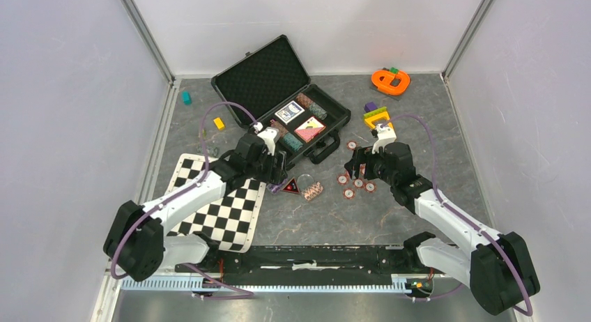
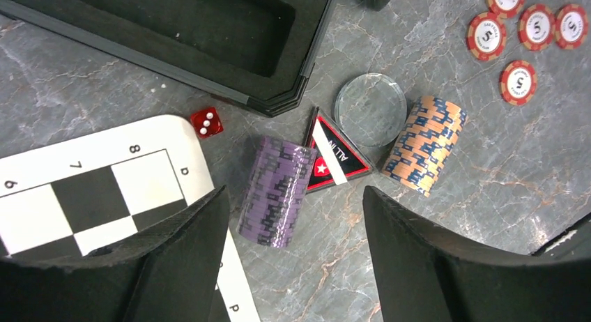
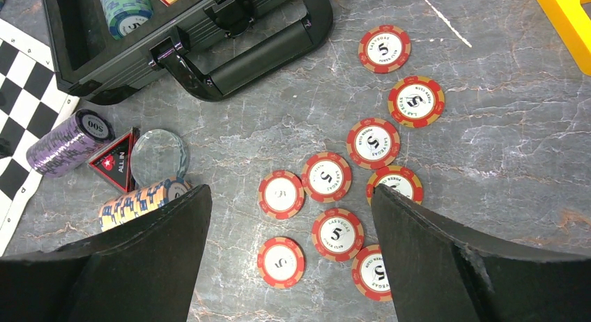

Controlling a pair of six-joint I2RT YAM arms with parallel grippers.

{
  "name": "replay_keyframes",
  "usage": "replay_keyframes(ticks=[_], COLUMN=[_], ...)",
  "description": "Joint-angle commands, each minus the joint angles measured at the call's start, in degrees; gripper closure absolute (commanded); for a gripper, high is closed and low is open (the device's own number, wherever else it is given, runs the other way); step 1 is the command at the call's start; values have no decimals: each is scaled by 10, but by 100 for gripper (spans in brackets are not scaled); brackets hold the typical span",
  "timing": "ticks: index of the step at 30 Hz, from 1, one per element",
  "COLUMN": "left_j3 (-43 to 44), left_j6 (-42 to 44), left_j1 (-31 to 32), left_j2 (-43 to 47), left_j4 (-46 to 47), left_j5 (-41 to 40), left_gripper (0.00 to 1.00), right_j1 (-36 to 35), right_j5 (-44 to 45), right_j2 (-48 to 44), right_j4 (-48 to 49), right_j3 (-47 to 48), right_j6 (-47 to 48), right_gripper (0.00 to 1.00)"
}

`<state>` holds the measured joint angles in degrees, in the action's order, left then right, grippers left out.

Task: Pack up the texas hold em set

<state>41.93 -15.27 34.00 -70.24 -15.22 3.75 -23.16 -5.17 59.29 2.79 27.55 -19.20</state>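
Observation:
The black briefcase lies open at the back centre, with card decks and chip stacks in its foam tray. My left gripper is open and empty, hovering over a purple chip stack that lies on its side. Next to the stack are a black "ALL IN" triangle, a clear disc, an orange-blue chip stack and a red die. My right gripper is open and empty above several loose red-white poker chips, near the case handle.
A black-white checkered mat lies under my left arm. An orange toy and a yellow-purple toy sit at the back right. A yellow block and a teal block lie at the back left. Walls close in both sides.

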Motion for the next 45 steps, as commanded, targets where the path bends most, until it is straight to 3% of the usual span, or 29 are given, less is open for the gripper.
replay_keyframes(ticks=[1,12,22,26,28,31,37,41,45], left_j3=[21,64,46,61,69,83,97,101,108], left_j6=[37,38,23,14,14,16,16,9,6], left_j1=[14,39,41,42,42,43,47,48,48], left_j2=[-52,-155,-155,-154,-156,-167,-189,-183,-154], left_j4=[43,23,4,-23,-38,-66,-102,-108,-112], left_j5=[10,-29,-57,-82,-84,-85,-81,-89,-68], left_gripper=[26,37,42,52,51,39,39,60,69], right_j1=[-3,-2,-3,-2,-3,-3,-2,-2,-3], right_j5=[0,5,-1,-1,-1,0,-3,-5,-5], right_j2=[-10,-10,-2,-5,-6,-6,-5,-4,-3], right_j4=[14,14,16,16,16,16,18,18,18], right_j3=[13,12,13,11,10,10,12,13,13], right_j6=[5,6,4,4,5,4,4,3,4], right_gripper=[10,10,10,10,10,10,10,10,10])
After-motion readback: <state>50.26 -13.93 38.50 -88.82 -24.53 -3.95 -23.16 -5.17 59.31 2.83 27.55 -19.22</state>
